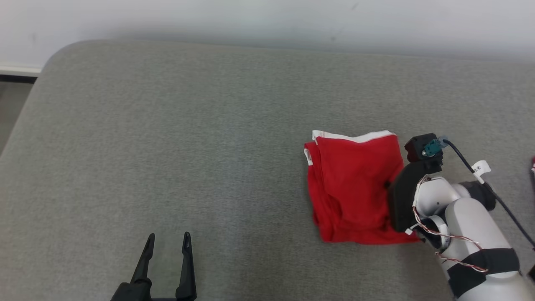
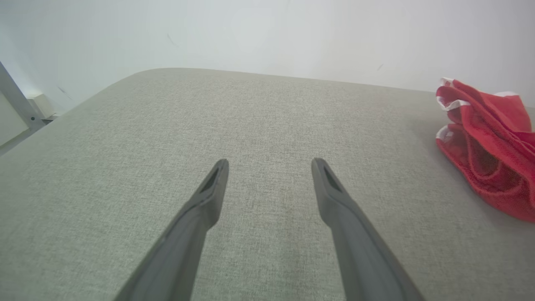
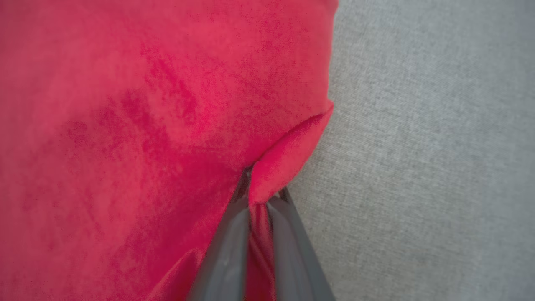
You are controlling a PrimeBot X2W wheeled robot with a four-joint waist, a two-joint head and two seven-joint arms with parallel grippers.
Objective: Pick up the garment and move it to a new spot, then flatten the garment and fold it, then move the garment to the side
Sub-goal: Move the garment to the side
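The garment (image 1: pixel 351 188) is red with white trim and lies folded on the grey cushion at the right. In the left wrist view the garment (image 2: pixel 489 142) shows at the right edge. My right gripper (image 3: pixel 261 188) is shut on a pinched fold at the edge of the garment (image 3: pixel 146 125). From the head view the right arm reaches over the garment's right side and its fingers are hidden under the wrist. My left gripper (image 1: pixel 167 240) stands open at the lower left over bare cushion, with nothing between the fingers, far from the garment. In its own wrist view the left gripper (image 2: pixel 269 165) points along the cushion.
The grey cushion (image 1: pixel 167 125) has a rounded far-left corner and a pale wall (image 1: pixel 267 21) behind it. A cable (image 1: pixel 493 192) runs along the right forearm. A strip of floor (image 1: pixel 12 100) shows at the far left.
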